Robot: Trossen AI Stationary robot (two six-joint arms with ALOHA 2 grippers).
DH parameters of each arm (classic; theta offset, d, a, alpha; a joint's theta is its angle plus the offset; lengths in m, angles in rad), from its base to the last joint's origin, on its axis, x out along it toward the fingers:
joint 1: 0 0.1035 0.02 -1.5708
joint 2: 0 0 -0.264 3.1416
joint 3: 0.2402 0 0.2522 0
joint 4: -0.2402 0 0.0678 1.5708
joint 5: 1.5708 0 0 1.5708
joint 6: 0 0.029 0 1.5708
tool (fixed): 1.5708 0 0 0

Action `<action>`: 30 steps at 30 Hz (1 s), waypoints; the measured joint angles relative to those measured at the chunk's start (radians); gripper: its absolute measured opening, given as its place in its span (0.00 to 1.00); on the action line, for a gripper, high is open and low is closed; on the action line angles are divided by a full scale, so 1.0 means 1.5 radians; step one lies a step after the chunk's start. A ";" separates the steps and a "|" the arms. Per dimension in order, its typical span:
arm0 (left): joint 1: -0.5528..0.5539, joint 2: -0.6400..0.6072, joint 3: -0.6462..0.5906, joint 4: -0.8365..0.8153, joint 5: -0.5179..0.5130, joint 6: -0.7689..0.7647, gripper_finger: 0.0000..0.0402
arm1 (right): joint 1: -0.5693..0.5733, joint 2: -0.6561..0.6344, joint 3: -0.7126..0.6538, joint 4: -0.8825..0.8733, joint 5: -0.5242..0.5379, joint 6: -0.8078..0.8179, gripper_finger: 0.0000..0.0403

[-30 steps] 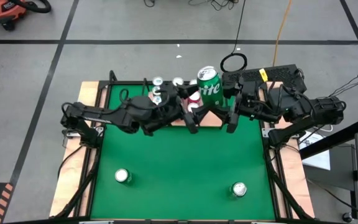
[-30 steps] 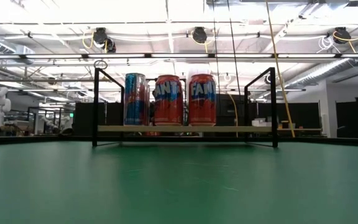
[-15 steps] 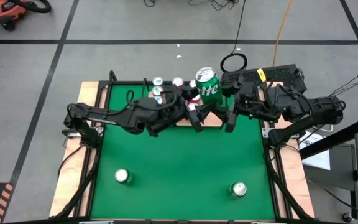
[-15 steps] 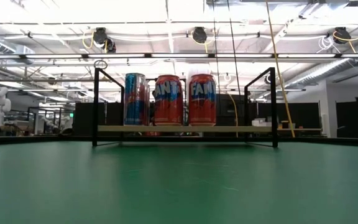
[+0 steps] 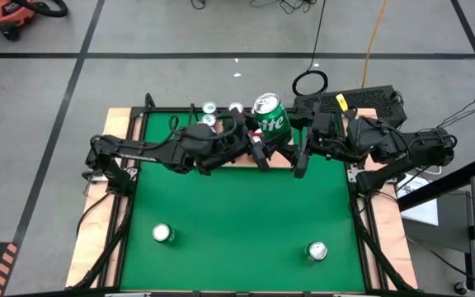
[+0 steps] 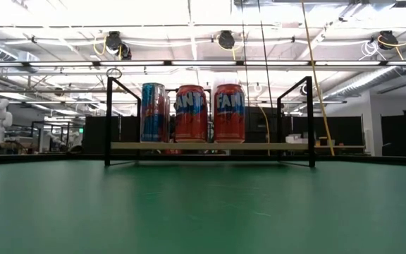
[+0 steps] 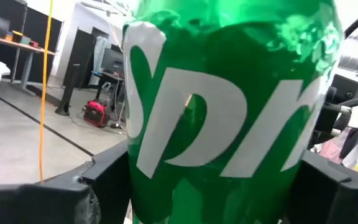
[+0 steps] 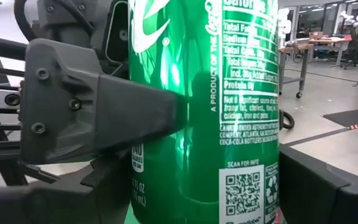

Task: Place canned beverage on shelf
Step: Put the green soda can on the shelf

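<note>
Sprite can [image 5: 270, 117], clamped by right fingers [image 8: 303, 186], left fingers [image 8: 104, 112] seemingly touching, above shelf [image 6: 210, 146] holding three cans [image 6: 192, 113].

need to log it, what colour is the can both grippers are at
Green with white lettering; the can shows best in the right wrist view.

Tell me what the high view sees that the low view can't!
Only the high view shows the green Sprite can raised between the left gripper and the right gripper, and two more cans standing at the near end of the green mat. Only the low view shows the Fanta labels and the ceiling lights. Both show the shelf with three cans on it.
</note>
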 joint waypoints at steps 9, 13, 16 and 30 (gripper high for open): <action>0.000 0.000 0.000 0.001 -0.001 0.001 0.70 | 0.000 0.000 0.000 -0.004 0.014 -0.003 0.75; 0.000 0.002 -0.001 -0.008 -0.001 -0.007 0.70 | 0.001 -0.006 0.001 -0.062 0.029 0.059 0.80; 0.000 0.004 -0.002 -0.008 -0.005 0.006 0.70 | 0.001 -0.010 0.001 -0.107 0.032 0.116 0.86; -0.001 -0.002 0.001 -0.081 -0.015 0.126 0.70 | 0.018 -0.072 0.086 -0.575 -0.031 0.438 0.92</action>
